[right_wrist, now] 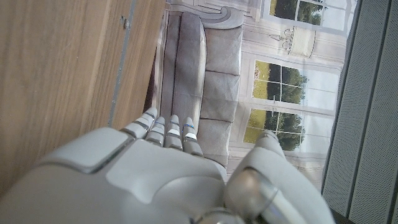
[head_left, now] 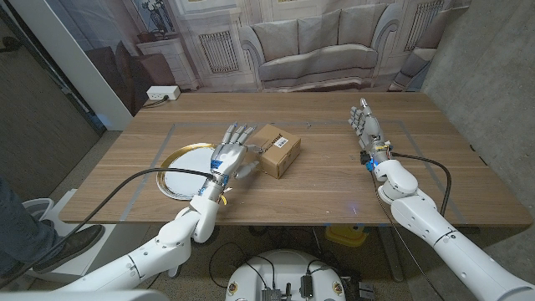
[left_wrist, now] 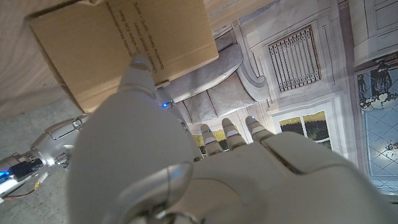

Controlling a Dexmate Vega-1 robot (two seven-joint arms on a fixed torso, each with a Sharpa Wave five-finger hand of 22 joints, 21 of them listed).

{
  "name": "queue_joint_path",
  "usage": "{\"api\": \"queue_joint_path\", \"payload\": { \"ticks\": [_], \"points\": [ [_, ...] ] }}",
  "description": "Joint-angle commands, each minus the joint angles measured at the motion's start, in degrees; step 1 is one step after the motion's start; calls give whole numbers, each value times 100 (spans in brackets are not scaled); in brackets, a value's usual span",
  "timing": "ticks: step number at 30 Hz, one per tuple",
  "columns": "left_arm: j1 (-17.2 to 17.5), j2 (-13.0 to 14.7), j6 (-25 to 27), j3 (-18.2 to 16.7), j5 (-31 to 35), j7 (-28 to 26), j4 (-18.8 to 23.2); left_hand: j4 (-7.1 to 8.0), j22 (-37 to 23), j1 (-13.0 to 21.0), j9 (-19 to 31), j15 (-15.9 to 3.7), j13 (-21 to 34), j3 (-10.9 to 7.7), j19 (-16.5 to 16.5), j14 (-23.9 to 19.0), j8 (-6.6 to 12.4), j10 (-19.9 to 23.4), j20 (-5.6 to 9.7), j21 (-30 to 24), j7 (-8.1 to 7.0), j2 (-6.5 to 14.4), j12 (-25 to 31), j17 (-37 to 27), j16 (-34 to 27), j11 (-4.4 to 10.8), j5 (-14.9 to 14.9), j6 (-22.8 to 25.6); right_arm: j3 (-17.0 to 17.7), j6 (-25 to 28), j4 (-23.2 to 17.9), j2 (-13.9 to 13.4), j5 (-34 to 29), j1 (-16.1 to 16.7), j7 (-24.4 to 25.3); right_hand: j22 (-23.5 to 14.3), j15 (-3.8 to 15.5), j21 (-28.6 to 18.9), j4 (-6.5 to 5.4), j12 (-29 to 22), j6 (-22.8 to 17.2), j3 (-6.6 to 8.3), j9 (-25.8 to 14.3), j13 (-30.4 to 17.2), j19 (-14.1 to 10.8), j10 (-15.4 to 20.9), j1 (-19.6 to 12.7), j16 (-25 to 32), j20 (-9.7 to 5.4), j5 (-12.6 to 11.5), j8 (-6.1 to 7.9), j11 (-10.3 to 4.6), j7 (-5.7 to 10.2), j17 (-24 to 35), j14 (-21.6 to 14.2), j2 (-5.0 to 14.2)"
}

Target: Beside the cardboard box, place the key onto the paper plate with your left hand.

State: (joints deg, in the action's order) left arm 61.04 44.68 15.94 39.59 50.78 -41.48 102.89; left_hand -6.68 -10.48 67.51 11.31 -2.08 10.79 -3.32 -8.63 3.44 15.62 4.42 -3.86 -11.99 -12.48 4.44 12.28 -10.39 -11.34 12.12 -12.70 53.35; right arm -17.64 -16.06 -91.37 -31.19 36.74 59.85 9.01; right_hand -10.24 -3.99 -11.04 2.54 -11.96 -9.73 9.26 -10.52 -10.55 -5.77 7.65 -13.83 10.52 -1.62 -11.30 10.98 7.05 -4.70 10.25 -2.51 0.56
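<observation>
The white paper plate [head_left: 179, 177] with a gold rim lies at the table's left front. The cardboard box [head_left: 278, 150] sits just right of it, near the middle. My left hand [head_left: 230, 153] hovers between plate and box with its fingers spread and nothing in it; its thumb [left_wrist: 140, 67] points at the box [left_wrist: 124, 43]. A small dark object [head_left: 311, 126], probably the key, lies on the wood beyond the box and appears as a speck [right_wrist: 126, 23] in the right wrist view. My right hand [head_left: 368, 134] stands at the right, fingers extended and holding nothing.
A person's leg and shoe [head_left: 63, 245] are at the lower left beside the table. A white power strip [head_left: 161, 94] lies on the table at its far left corner. Pale tape lines [head_left: 401, 125] mark the tabletop.
</observation>
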Motion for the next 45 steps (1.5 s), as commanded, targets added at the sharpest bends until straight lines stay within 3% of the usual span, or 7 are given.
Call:
{"api": "queue_joint_path", "payload": {
  "ticks": [1, 10, 45],
  "points": [
    [-76, -15, -59, 27, -42, 106, -16, 20, -14, -11, 32, -523, 12, 34, -13, -18, 135, 83, 55, 18, 15, 8, -5, -20, 16, 7, -20, 285, 7, -6, 38, 10, 13, -30, -8, -11, -35, -26, 23, -27, -43, -13, -26, -7, -34, 57, -3, 8, 8, 4, 21, 4, -2, 11, -22, 38],
    [-101, -55, -48, 31, -34, 74, -21, 14, -14, 10, 76, -494, 14, 59, -9, -44, 383, 139, 39, 14, 106, -22, -21, -39, 5, 12, -27, 874, 28, -50, 58, 14, 21, -29, -20, -11, -33, -26, 26, -27, -44, -17, -26, -8, -34, 60, -1, 10, 8, 4, 21, -3, -6, 11, -27, 42],
    [-25, -174, -72, 20, -103, -324, -81, -75, -16, 216, 197, -401, 29, 79, 70, -197, 737, 296, -20, -10, 536, -133, 13, -117, -88, 0, -10, 1307, 70, -107, -2, -24, 81, 55, -88, -11, -33, -24, 37, -30, -49, -34, -27, -9, -29, 76, 9, 10, 14, 4, 20, -4, -5, 12, -30, 48]
  ]
}}
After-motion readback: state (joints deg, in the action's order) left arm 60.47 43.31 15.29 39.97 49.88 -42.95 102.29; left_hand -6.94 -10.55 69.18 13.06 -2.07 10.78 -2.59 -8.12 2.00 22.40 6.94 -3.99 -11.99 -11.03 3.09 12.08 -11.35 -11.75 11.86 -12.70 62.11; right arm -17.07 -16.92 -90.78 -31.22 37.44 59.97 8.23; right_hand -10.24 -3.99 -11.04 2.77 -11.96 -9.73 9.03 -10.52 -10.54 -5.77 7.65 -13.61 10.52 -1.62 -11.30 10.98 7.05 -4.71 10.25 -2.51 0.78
